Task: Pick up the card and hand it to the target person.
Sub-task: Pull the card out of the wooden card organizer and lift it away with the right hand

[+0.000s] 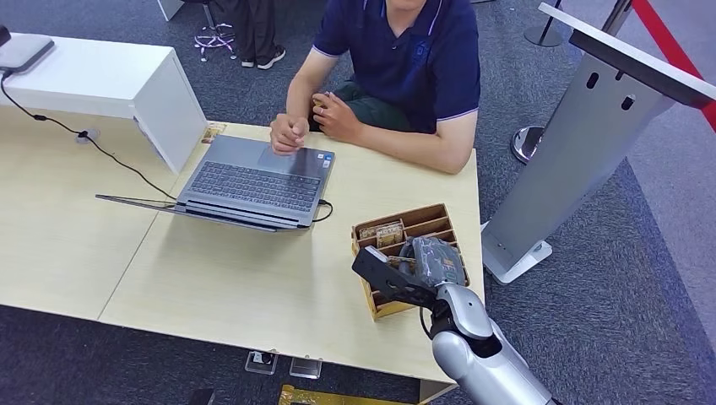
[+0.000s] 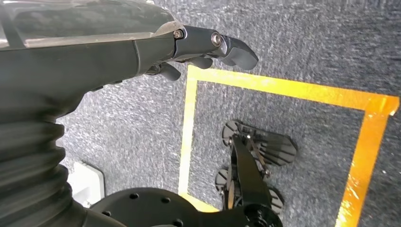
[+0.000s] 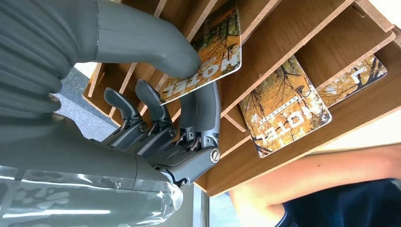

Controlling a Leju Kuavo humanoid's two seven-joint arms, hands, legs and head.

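Head view: the wooden card rack (image 1: 439, 221) is seen at the right edge of the surface (image 1: 253, 287), the right hand (image 1: 418, 263) set over it; the person (image 1: 397, 76) sits at the far edge, the laptop (image 1: 253, 181) between.
Left wrist view: the left hand (image 2: 189, 52) hangs above the carpet (image 2: 293, 42), fingers loosely apart, nothing held.
Right wrist view: the card (image 3: 208, 56) is pinched in its slot between thumb and fingers (image 3: 205, 106); it is judged light, stiff and slick, best taken at its exposed edge. The slot dividers and neighbouring cards (image 3: 283, 111) may snag.

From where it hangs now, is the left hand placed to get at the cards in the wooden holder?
Probably not. The left hand hangs low over the carpet and yellow floor tape, well away from the table. The right hand already pinches a card at the wooden holder, so it is the one in position.
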